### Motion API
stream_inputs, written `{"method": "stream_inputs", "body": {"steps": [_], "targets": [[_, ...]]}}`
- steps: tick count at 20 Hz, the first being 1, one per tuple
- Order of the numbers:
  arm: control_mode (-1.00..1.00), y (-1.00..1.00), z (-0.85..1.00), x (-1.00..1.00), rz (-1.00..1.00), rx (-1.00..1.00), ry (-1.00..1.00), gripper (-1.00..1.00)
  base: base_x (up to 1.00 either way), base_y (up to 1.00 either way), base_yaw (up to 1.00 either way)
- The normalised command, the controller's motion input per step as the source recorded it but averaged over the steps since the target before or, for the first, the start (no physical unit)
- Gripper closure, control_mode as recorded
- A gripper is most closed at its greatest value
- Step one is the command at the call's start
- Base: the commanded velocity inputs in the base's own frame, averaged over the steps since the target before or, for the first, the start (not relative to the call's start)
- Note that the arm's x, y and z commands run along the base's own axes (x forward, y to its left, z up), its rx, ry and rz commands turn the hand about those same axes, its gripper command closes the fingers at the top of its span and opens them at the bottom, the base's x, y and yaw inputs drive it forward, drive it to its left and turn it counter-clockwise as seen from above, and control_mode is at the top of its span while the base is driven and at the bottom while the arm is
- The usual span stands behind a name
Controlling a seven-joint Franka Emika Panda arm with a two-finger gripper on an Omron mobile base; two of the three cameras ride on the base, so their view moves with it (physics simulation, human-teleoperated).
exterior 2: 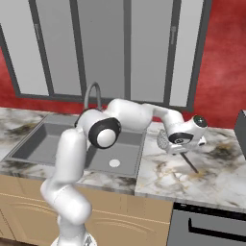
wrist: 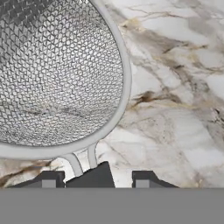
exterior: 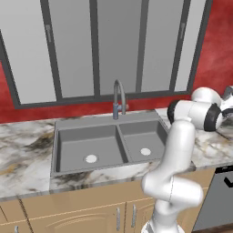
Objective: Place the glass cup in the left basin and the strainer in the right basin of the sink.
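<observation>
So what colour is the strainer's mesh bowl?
Grey wire mesh with a pale metal rim; the strainer shows best in the hand view.

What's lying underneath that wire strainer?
The strainer sits on the marble counter, right of the sink. Marble shows faintly through its mesh; nothing else does, though the robot's hand covers part of it.

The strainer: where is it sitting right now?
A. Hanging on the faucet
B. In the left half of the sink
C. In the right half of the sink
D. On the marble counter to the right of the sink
D: the strainer lies on the marble counter to the right of the sink, under the robot's hand, and both basins show only their white drains.
</observation>
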Motion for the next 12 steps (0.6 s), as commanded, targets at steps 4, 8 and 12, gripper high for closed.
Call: {"method": "stream_inputs", "body": {"steps": [4, 8, 12], "targets": [[-1.0, 0.87, 0.0, -0.22, 0.09, -0.08, -0.1, 1.0, 0.0, 0.0, 0.0], [-1.0, 0.81, 0.0, -0.22, 0.06, -0.08, -0.1, 1.0, 0.0, 0.0, 0.0], [-1.0, 0.81, -0.01, -0.09, 0.03, -0.09, -0.09, 1.0, 0.0, 0.0, 0.0]]}}
